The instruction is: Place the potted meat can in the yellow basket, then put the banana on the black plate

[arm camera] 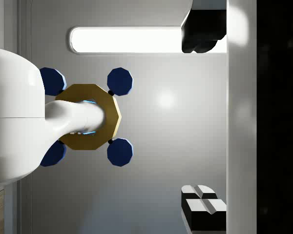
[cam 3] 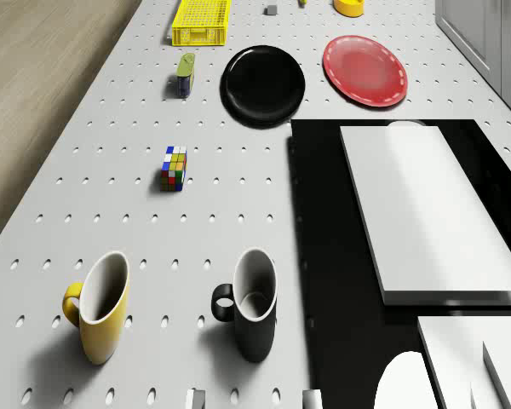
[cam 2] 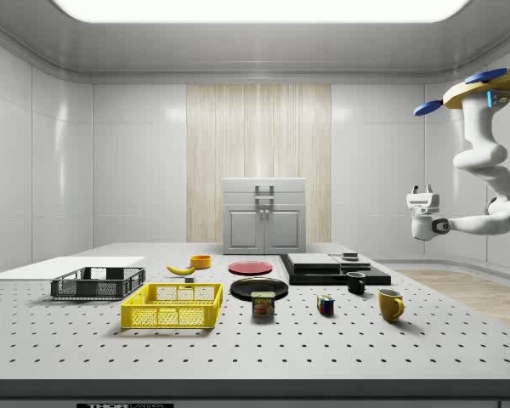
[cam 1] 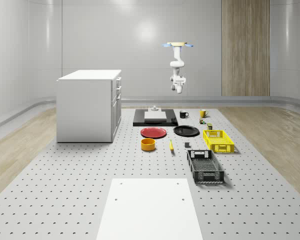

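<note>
The potted meat can (cam 2: 263,304) (cam 3: 185,75) stands upright on the table between the yellow basket (cam 2: 174,306) (cam 1: 219,141) and the black plate (cam 2: 259,288) (cam 3: 263,83). The banana (cam 2: 181,270) (cam 1: 171,145) lies on the table beside an orange bowl (cam 1: 148,144). The drone (cam 1: 177,45) (cam 2: 484,85) hovers high over the table's far end, near the two mugs. Its arm hangs bent below it. The gripper (cam 2: 422,195) (arm camera: 203,122) is in the air far above every object, turned up toward the drone, open and holding nothing.
A red plate (cam 3: 364,71), a Rubik's cube (cam 3: 175,168), a yellow mug (cam 3: 98,307) and a black mug (cam 3: 251,302) sit nearby. A black slab (cam 3: 324,256) carries a white block (cam 3: 426,213). A black basket (cam 1: 205,166) and a white cabinet (cam 1: 90,105) also stand on the table.
</note>
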